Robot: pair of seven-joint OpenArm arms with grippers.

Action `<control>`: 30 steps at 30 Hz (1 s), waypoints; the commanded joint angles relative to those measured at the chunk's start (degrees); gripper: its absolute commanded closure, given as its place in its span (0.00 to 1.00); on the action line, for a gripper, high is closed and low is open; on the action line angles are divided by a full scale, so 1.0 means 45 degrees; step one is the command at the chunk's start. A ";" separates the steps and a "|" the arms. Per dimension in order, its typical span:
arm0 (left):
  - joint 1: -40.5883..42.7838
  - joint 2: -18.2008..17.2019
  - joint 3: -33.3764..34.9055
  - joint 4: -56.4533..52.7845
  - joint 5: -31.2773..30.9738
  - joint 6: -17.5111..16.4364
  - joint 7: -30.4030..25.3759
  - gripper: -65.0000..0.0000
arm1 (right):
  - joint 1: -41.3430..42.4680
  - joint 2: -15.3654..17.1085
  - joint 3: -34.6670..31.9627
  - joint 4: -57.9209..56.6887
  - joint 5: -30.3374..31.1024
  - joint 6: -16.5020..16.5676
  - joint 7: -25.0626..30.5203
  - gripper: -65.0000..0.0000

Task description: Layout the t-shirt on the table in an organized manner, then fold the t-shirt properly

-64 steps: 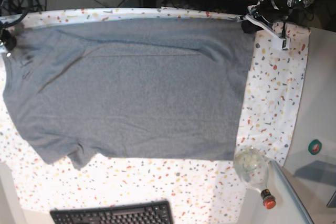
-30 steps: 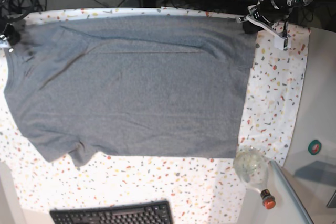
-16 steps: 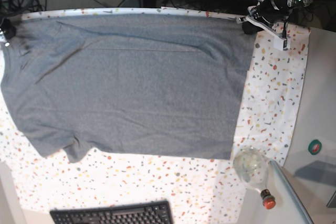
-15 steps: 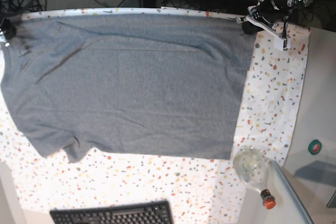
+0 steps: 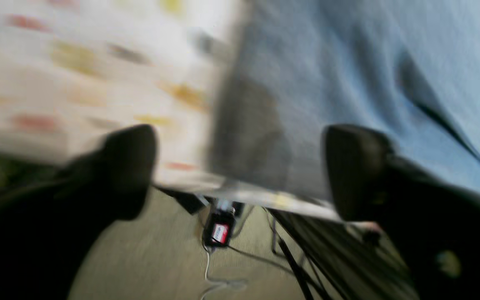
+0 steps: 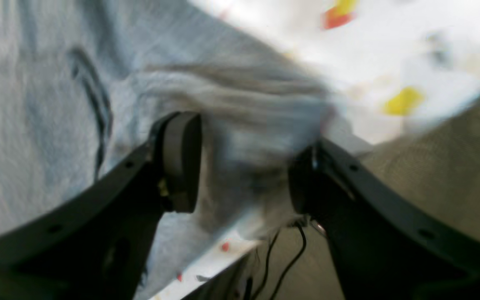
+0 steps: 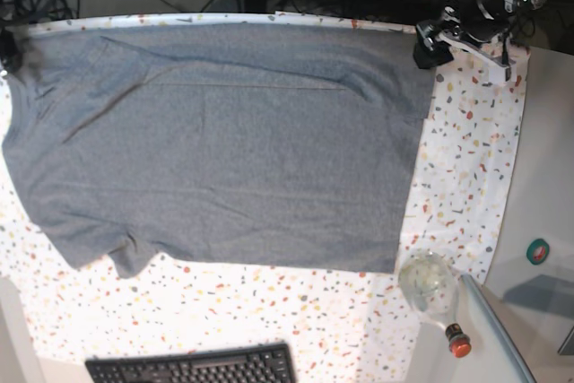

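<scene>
Left wrist view: the left claw (image 5: 240, 171) is standing wide open, both dark fingers (image 5: 129, 166) well apart, and nothing is sitting between them. The hem corner of the t-shirt (image 5: 348, 75) is lying just past the gap, flat on the counter (image 5: 77, 62) at its far edge.

Right wrist view: the right claw (image 6: 244, 166) is parted too, with grey cloth bunched between its fingers (image 6: 181, 160). The picture is smeared, so the cloth is probably loose there and not pinched. The t-shirt (image 6: 36, 104) is lying just inside the counter (image 6: 390, 62) edge.

Base view: the t-shirt (image 7: 224, 145) is spreading across most of the counter (image 7: 466, 159), hem side toward the left claw (image 7: 429, 45), one sleeve poking out at the near corner. The right claw is hiding at the picture's edge beyond the shirt's shoulder corner.

Progress: the laying-out is looking nearly finished, with the body flat but clear long creases along the far side. The folding is not yet beginning; all of it is waiting.
</scene>
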 commanded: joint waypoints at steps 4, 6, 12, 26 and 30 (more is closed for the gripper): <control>-0.0262 -0.0263 -0.1308 0.0001 -0.0082 0.0002 -0.0068 0.05 | -0.0023 0.0213 0.0825 0.0258 0.0098 -0.0041 0.0181 0.52; -0.0321 -0.0263 -0.1972 0.0118 -0.0082 0.0002 -0.0048 0.12 | -0.0023 0.0232 0.1157 0.0277 0.0098 -0.0041 0.0200 0.52; -0.0712 -0.0556 -0.2792 0.0138 -0.0140 0.0002 -0.0029 0.40 | -0.0023 0.0545 0.0805 0.0277 0.0098 -0.0041 -0.0073 0.52; -0.2275 -0.0166 0.2736 -0.0077 -0.0082 0.0002 -0.0146 1.00 | -0.0414 -0.0783 0.1040 0.3560 0.0098 -0.0627 -0.0171 0.52; -0.2958 0.0088 0.2971 -0.0937 -0.0082 0.0021 -0.0146 1.00 | -0.0296 -0.0744 0.1352 0.3794 0.0098 -0.1174 -0.0053 0.52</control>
